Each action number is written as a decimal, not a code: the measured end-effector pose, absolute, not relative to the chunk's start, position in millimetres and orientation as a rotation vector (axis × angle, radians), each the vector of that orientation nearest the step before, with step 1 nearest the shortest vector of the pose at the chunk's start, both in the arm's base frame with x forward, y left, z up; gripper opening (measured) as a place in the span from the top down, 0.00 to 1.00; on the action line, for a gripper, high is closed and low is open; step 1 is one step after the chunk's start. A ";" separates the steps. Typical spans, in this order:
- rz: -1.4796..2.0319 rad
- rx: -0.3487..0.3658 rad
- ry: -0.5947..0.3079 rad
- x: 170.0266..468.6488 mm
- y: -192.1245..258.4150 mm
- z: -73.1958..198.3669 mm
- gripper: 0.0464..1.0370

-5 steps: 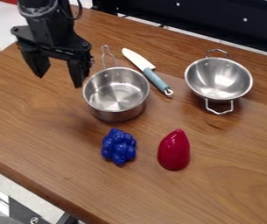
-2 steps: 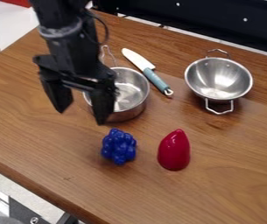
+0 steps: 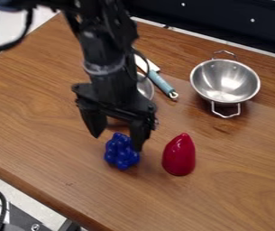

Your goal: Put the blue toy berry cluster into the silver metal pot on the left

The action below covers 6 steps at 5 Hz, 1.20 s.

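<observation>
Five items on one wooden table [image 3: 61, 167], listed left to right. One blue, grape-like cluster [image 3: 121, 155] lies at the front, left of centre, just beneath one black gripper [image 3: 116, 142] — released, its two fingers spread; whether they touch the cluster, I cannot tell. One metal pan [image 3: 145, 88], behind the gripper. One knife [image 3: 159, 83], blue-grey handle, pale blade, beside the pan. One glossy red cone-shaped piece [image 3: 180, 155], right of the cluster. One metal bowl [image 3: 225, 81], two wire handles, farther back at right. The arm stands in the way of most of the pan and part of the blade. Containers: two — pan, contents hidden; bowl, bare metal inside.
</observation>
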<state>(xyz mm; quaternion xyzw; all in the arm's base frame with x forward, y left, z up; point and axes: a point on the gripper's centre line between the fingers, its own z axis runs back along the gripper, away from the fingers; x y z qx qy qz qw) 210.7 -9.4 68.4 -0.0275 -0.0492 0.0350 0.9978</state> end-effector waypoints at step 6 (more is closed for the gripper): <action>0.078 0.056 -0.110 208.0 -7.8 36.4 0.15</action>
